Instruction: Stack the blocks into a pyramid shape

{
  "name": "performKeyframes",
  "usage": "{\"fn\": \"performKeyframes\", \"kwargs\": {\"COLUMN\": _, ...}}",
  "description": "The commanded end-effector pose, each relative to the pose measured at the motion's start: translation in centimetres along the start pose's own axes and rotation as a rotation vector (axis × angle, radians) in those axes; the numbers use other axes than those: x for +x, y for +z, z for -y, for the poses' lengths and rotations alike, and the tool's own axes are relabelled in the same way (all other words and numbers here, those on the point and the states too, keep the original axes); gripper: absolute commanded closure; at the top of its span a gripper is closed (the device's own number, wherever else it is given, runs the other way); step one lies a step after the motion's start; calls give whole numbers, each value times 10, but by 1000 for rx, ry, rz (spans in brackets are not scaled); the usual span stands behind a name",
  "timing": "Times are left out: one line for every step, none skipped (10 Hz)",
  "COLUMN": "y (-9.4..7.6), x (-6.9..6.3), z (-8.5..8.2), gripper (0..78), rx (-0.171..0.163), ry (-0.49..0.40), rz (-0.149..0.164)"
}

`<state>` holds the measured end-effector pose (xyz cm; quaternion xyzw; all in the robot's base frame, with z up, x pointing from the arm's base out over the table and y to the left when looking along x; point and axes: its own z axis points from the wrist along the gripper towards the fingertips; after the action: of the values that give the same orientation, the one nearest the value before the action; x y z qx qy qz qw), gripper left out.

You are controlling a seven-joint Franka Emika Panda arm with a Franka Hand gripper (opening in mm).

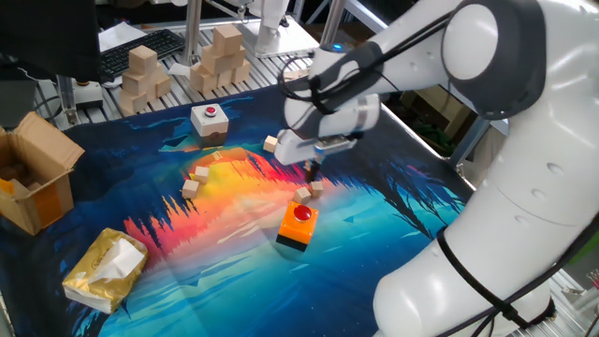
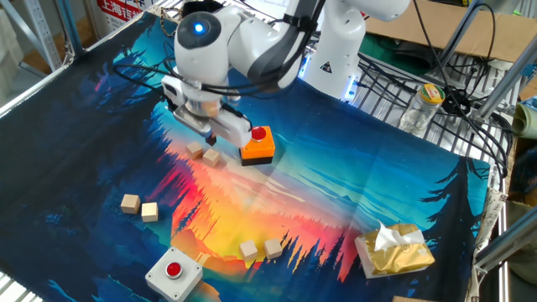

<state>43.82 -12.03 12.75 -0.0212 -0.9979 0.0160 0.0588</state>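
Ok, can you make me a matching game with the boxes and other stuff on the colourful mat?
Things:
1. orange button box
2. white button box
3. gold tissue pack
4. cardboard box

Places or states:
A. flaps open, at the mat's edge
B. white tissue sticking out of its top
C. close to the robot's fingers, two small blocks beside it
D. near a mat edge, far from the fingers

Pairs: 1-C, 2-D, 3-B, 4-A
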Motion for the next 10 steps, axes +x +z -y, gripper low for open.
{"fn": "performKeyframes", "kwargs": {"y": 4, "x": 9, "z": 8, "gripper": 776, "rx": 0, "ry": -22, "rz": 11}}
{"fn": "performKeyframes", "kwargs": {"y": 5, "x": 10, "z": 8, "gripper": 776, "rx": -4, "ry": -15, "rz": 12}}
{"fn": "performKeyframes", "kwargs": {"y": 6, "x": 10, "z": 8, "gripper": 776, "rx": -3, "ry": -12, "rz": 11}}
{"fn": "performKeyframes", "kwargs": {"y": 12, "x": 10, "z": 9, "gripper": 776, "rx": -1, "ry": -7, "rz": 25}}
{"fn": "performKeyframes", "kwargs": {"y": 17, "x": 10, "z": 10, "gripper": 776, "rx": -1, "ry": -4, "rz": 34}}
{"fn": "performKeyframes", "kwargs": {"y": 19, "x": 10, "z": 10, "gripper": 776, "rx": -2, "ry": -2, "rz": 35}}
{"fn": "performKeyframes", "kwargs": {"y": 19, "x": 10, "z": 10, "gripper": 776, "rx": -4, "ry": 7, "rz": 34}}
{"fn": "performKeyframes", "kwargs": {"y": 19, "x": 10, "z": 10, "gripper": 776, "rx": -4, "ry": 11, "rz": 32}}
{"fn": "performKeyframes", "kwargs": {"y": 19, "x": 11, "z": 10, "gripper": 776, "rx": -6, "ry": 14, "rz": 30}}
{"fn": "performKeyframes", "kwargs": {"y": 23, "x": 12, "z": 7, "gripper": 776, "rx": -8, "ry": 20, "rz": 34}}
